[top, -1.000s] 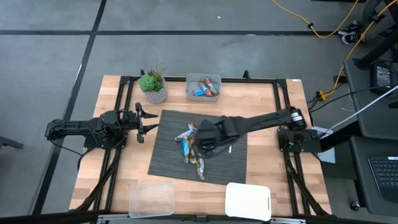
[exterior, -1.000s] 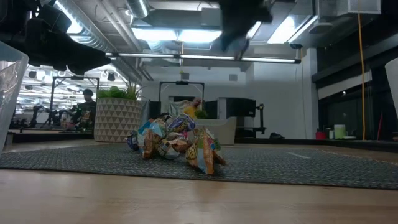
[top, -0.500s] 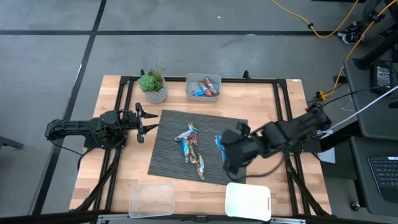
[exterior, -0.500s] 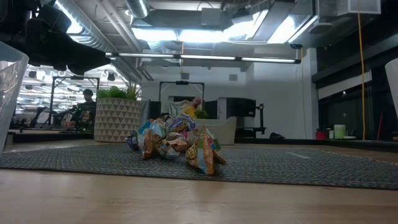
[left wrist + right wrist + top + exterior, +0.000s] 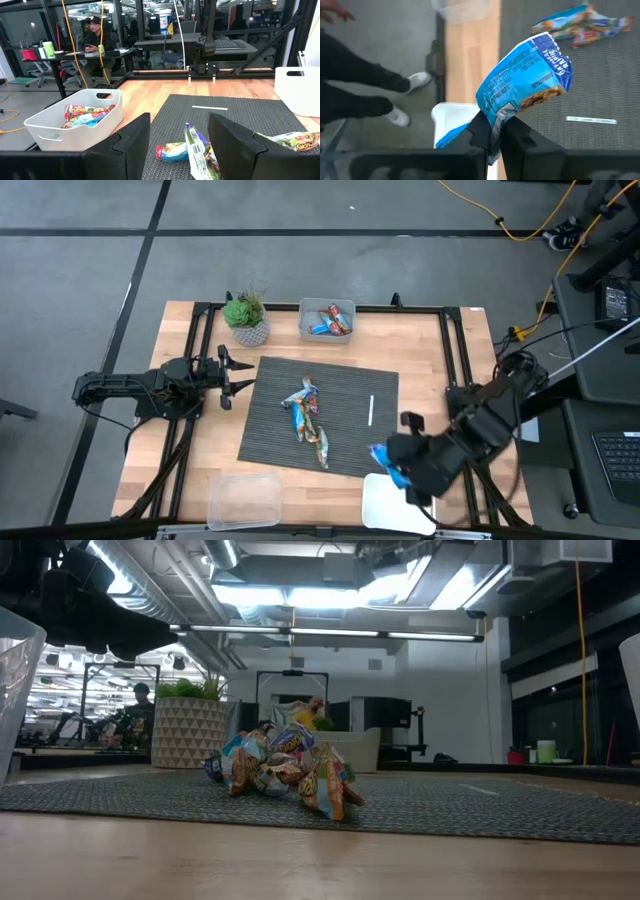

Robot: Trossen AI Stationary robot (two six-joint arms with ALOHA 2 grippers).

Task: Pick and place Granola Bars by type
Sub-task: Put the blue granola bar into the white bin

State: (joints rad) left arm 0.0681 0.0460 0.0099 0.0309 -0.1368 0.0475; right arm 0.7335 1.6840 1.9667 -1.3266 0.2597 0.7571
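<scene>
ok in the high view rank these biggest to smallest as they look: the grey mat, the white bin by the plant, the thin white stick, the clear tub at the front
1. grey mat
2. clear tub
3. white bin, somewhat smaller than the tub
4. thin white stick, by far the smallest

Right arm pulled in high at its side, left arm waiting.
The right gripper points mostly down, fingers pinched tight together on a bar; the left gripper rests at its side, fingers spread apart.
</scene>
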